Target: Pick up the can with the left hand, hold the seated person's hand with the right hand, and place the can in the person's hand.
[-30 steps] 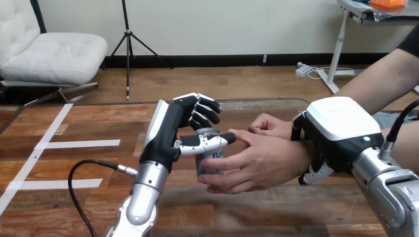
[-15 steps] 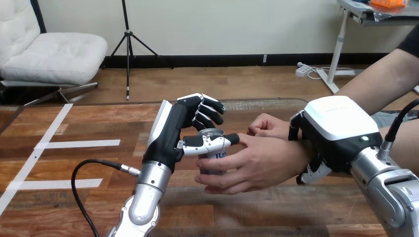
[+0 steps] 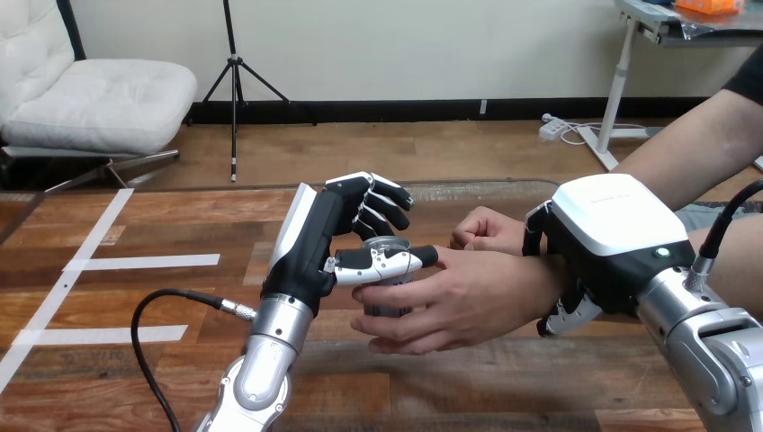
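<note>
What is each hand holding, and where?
Left hand grips the can near its top; the person's hand wraps its body. Right hand clasps the person's wrist.

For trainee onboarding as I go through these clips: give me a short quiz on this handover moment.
1. True or false: the can rests in the right hand.
2. What does the right hand grip? A) the can B) the person's wrist C) a cable
3. Name the two hands on the can.
Key: 1 false. 2 B. 3 The left hand and the person's hand.
</note>
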Robot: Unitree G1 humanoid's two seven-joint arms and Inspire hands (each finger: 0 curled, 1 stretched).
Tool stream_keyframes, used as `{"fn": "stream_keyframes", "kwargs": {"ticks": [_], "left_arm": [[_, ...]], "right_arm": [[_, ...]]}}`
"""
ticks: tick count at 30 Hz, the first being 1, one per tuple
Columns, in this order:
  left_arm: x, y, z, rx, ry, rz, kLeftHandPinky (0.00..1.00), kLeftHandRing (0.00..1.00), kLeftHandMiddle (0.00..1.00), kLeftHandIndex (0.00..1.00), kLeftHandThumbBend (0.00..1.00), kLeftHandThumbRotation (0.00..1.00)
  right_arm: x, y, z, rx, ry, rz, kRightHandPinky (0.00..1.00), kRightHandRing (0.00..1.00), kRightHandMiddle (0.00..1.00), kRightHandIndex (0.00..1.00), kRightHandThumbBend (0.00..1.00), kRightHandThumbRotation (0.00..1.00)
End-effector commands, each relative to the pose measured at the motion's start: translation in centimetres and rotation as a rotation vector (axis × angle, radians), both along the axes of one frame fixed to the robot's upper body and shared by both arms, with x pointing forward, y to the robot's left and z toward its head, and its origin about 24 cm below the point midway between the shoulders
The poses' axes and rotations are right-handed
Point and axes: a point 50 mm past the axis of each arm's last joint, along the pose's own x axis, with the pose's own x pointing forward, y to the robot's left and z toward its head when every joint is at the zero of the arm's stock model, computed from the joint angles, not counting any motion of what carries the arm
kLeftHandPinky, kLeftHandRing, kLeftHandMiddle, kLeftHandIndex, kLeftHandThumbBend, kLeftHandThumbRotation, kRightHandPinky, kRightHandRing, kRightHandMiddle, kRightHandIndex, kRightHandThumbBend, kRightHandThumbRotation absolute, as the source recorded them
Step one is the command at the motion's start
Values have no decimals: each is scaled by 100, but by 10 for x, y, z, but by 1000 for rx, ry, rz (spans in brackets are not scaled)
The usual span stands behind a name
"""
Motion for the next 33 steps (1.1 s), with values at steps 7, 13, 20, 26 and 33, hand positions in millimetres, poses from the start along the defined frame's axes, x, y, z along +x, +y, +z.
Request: {"fn": "stream_keyframes", "kwargs": {"ticks": [7,13,20,26,33], "left_arm": [[16,-6,35,-18,-136,-28,35,40,49,52,74,5],[16,-6,36,-21,-141,-36,35,40,49,52,74,5],[15,-8,38,-25,-154,-50,35,41,49,52,74,6],[14,-9,39,-35,-158,-58,35,41,49,52,74,7],[13,-11,41,-44,-165,-67,36,41,49,52,74,7]], "right_arm": [[8,1,15,-6,-85,-7,30,36,44,49,86,0],[9,1,15,-3,-88,0,28,35,43,48,86,0],[9,1,16,-6,-91,4,26,33,41,48,86,0],[9,1,17,-3,-100,7,26,33,41,47,86,0],[9,1,16,-8,-99,6,27,35,43,48,85,0]]}}
